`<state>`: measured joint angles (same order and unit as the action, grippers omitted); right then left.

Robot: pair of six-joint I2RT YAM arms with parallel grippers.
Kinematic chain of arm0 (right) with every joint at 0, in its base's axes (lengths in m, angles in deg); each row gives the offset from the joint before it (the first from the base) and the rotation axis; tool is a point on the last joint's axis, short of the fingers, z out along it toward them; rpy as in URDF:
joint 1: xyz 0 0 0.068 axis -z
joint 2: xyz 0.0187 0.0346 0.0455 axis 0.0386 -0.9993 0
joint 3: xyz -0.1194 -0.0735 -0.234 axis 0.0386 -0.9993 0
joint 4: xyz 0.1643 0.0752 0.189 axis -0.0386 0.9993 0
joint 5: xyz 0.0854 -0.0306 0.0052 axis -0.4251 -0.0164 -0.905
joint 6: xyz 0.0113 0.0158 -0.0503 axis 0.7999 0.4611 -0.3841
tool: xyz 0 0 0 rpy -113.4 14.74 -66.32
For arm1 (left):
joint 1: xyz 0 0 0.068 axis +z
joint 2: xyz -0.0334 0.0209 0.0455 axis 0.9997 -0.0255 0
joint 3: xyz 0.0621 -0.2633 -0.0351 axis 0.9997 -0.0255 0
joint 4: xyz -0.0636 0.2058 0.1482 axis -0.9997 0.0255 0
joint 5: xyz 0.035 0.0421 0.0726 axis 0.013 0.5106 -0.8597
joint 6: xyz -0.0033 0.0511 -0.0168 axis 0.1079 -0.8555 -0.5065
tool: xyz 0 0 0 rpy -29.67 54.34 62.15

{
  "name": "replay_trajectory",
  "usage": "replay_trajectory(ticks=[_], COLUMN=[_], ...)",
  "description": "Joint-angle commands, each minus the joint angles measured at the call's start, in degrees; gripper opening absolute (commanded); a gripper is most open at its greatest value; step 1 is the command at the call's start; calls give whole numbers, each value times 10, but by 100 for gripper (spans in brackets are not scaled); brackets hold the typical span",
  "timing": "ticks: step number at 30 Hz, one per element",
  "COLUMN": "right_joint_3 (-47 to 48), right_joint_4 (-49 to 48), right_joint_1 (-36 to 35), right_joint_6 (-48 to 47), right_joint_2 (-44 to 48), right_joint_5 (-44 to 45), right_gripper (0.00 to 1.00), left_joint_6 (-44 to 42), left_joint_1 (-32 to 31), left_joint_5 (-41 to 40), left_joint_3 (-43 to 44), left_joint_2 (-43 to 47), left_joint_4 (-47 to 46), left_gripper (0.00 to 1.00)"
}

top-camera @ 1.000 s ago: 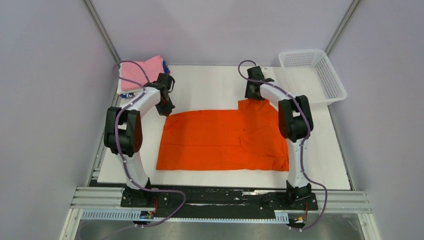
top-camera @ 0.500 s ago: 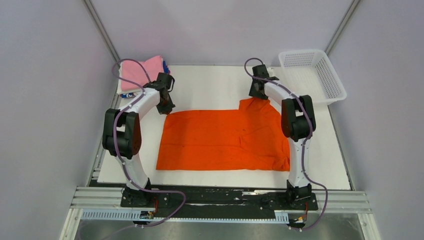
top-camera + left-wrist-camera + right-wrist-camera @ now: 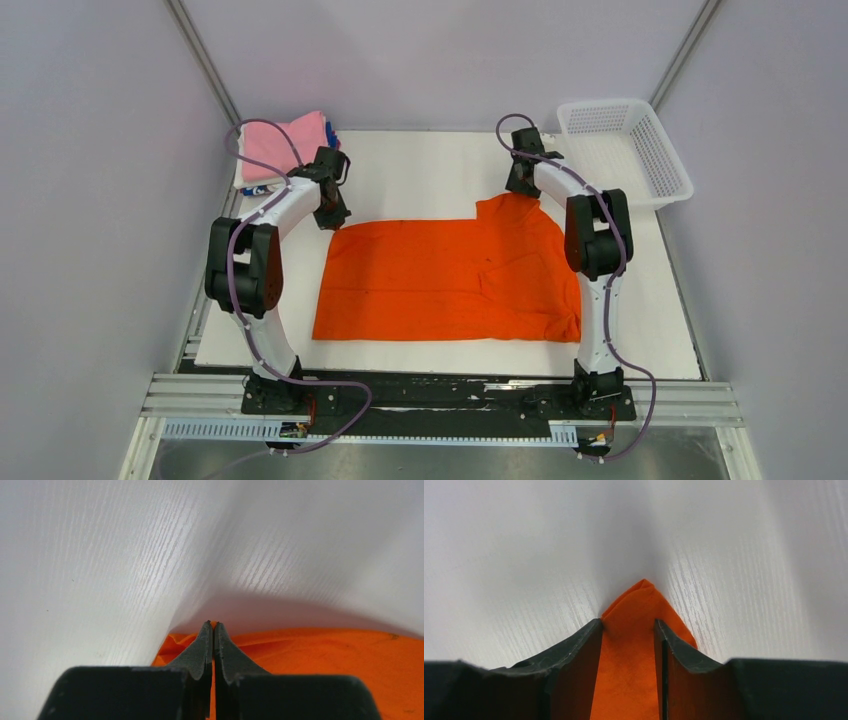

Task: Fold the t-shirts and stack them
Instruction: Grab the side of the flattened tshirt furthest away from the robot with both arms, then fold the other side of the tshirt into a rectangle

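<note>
Top view: orange shirt (image 3: 440, 275) lies flat left of the basket (image 3: 662, 150), both arms stretched to its far edge. Left wrist: left gripper (image 3: 213, 626) clamped on the corner farthest from the basket. Right wrist: right gripper (image 3: 628, 622) half-open astride the sleeve nearest the basket, can't tell if it's biting. Light floppy cloth, grab corners.

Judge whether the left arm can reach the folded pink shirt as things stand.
Probably yes: the left gripper hangs close to the pink shirt, only bare table between them, though its jaws are shut by the orange shirt's corner.
</note>
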<state>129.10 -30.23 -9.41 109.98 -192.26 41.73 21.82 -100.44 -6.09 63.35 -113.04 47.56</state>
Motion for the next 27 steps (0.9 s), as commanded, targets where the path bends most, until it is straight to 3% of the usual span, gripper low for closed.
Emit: replay_trajectory(ticks=[1,7,12,21,27], right_joint_3=[-12,-14,-43,-247,-344], right_joint_4=[21,18,-4,-17,40], right_joint_1=[-4,-5,-9,-32,-49], right_joint_6=[18,16,-14,-31,-16], right_joint_2=[-8,12,74,299,427], right_joint_5=[-20,-23,-23,-19,-29], right_gripper=[37,1,0,0,0], left_joint_6=[-5,-8,-13,-13,-10], left_joint_1=[-1,-1,-3,-12,-20], left_joint_5=[-3,0,4,7,6], left_joint_3=[-4,-4,-10,-81,-137], left_joint_2=[33,42,60,127,186], left_joint_4=[-12,-15,-18,-36,-42], left_gripper=[0,0,0,0,0])
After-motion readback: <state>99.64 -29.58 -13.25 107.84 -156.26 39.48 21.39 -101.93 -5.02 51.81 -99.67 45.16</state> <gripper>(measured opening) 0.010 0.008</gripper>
